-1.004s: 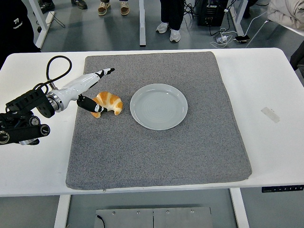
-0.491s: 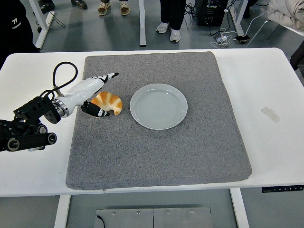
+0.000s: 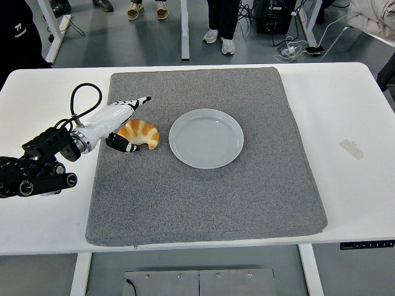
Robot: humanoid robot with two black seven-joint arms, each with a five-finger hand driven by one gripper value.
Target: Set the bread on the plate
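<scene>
Head view: bread [image 3: 141,133] is sitting on the grey mat [image 3: 203,203] toward the bench's [image 3: 345,111] left edge, just beside the empty plate [image 3: 206,138], not on it. Left robot hand [image 3: 123,120] is open at the bread, thumb underneath, fingers above, not lifting yet. Lift and transfer are remaining.
</scene>
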